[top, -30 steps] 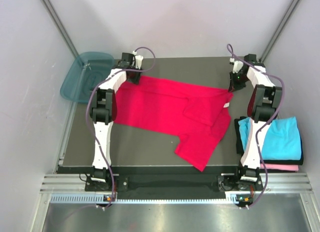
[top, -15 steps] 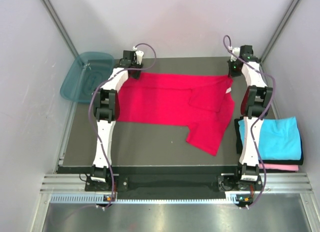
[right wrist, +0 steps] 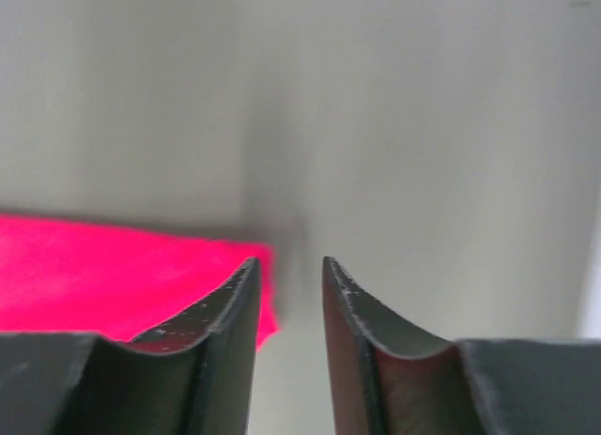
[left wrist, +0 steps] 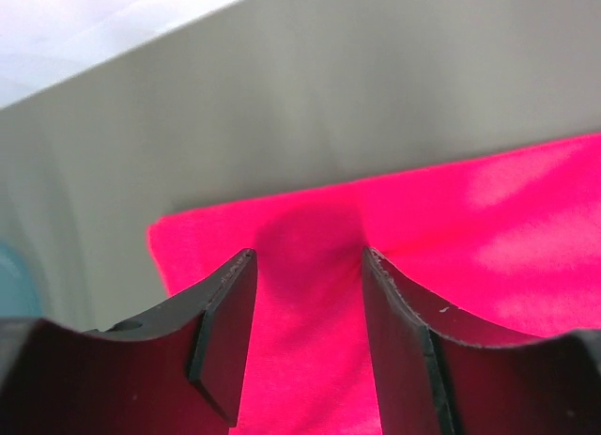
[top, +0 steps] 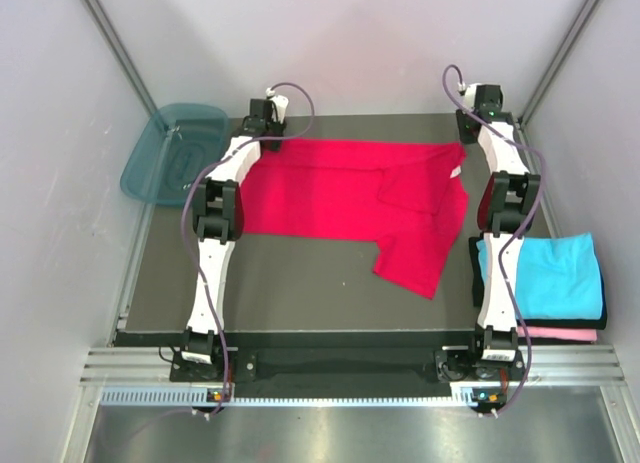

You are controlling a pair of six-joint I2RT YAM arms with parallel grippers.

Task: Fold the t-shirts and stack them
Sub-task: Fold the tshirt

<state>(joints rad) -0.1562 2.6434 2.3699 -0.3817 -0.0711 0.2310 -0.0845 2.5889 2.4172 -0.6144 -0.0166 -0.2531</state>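
Observation:
The red t-shirt [top: 340, 188] lies spread across the far half of the dark table [top: 290, 283], its white tag [top: 456, 173] near the right end and one part folded down toward the front right. My left gripper [top: 268, 135] is open over the shirt's far left corner; in the left wrist view [left wrist: 305, 256] its fingers straddle red cloth [left wrist: 488, 228]. My right gripper [top: 470, 133] is open at the far right corner; in the right wrist view [right wrist: 289, 261] bare table shows between its fingers, with the red corner [right wrist: 113, 271] just to the left. A cyan t-shirt [top: 550, 273] lies folded on black and pink ones [top: 565, 334] at the right.
A teal translucent tub [top: 172, 153] stands at the table's far left corner. Grey enclosure walls close in behind and at both sides. The two arms reach from the near edge along the table's left and right sides.
Both grippers moved toward the far edge, dragging the red shirt back and stretching it flatter. The shirt's far edge now lies straight, and the right gripper no longer holds the corner.

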